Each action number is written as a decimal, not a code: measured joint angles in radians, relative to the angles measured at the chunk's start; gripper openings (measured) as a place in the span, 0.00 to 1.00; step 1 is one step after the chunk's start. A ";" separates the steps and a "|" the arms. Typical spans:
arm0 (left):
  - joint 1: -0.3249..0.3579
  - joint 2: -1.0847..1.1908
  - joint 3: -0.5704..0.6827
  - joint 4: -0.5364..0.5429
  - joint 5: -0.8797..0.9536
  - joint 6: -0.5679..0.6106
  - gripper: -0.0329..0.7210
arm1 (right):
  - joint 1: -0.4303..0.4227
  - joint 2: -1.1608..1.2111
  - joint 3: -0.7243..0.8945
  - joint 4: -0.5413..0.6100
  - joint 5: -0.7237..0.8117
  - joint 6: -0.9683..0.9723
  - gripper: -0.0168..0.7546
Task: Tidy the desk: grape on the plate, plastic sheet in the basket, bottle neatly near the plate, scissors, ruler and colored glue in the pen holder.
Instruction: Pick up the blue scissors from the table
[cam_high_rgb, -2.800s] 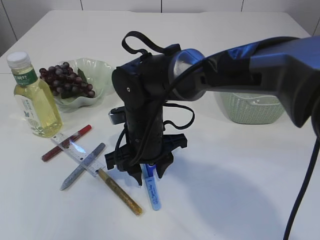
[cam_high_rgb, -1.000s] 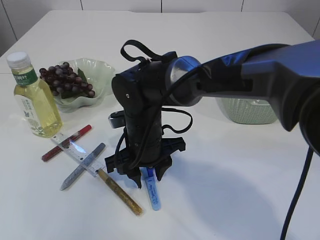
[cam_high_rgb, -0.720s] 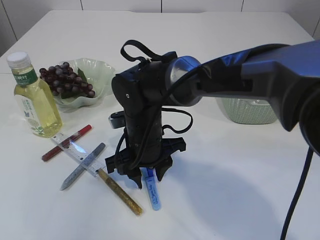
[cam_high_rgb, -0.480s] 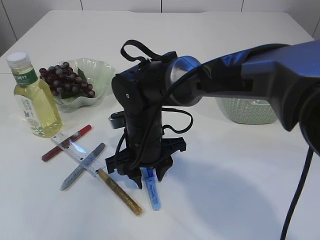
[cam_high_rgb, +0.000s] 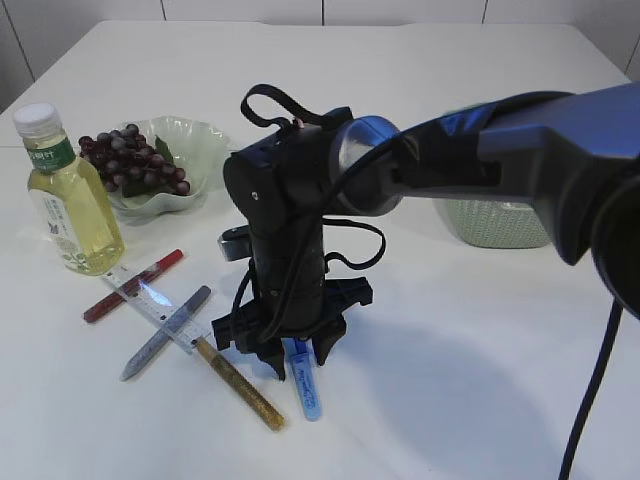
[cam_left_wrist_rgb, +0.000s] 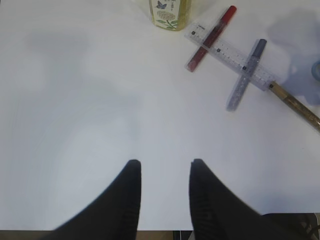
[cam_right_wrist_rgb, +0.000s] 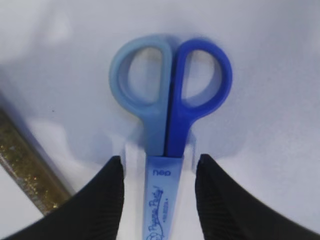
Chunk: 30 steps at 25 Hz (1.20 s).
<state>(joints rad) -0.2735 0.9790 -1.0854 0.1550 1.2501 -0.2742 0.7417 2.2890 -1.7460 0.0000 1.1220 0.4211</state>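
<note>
- Scissors (cam_right_wrist_rgb: 167, 125) lie flat on the white table (cam_high_rgb: 470, 370), blades in a pale blue sheath with "neo" and a cursive line printed on it; one handle loop is light blue, the other dark blue.
- Right gripper (cam_right_wrist_rgb: 157, 192) is lowered over them, fingers apart on either side of the sheath, not visibly pressing it.
- Gold glitter glue pen (cam_high_rgb: 240, 385) lies just beside the scissors, its top end under a clear ruler (cam_high_rgb: 150, 297).
- Silver glue pen (cam_high_rgb: 165, 333) and red glue pen (cam_high_rgb: 133, 285) cross the ruler.
- Bottle (cam_high_rgb: 62, 190) of yellow liquid stands upright beside them, white cap, green label; its writing is too small to read.
- Pale green wavy plate (cam_high_rgb: 195, 150) holds a bunch of dark grapes (cam_high_rgb: 132, 158).
- Light green woven basket (cam_high_rgb: 500, 222) sits behind the right arm, its contents hidden.
- Left gripper (cam_left_wrist_rgb: 164, 200) hangs over bare table, fingers apart and holding nothing.
</note>
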 joint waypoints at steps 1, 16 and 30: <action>0.000 0.000 0.000 0.000 0.000 0.000 0.36 | 0.000 0.002 0.000 0.000 0.000 0.000 0.51; 0.000 0.000 0.000 -0.002 0.000 0.000 0.36 | 0.000 0.011 0.000 0.000 0.002 0.000 0.48; 0.000 0.000 0.000 -0.004 0.000 0.000 0.36 | 0.000 0.011 0.000 0.000 -0.004 -0.002 0.30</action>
<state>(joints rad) -0.2735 0.9790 -1.0854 0.1507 1.2501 -0.2742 0.7417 2.3001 -1.7460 0.0000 1.1183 0.4195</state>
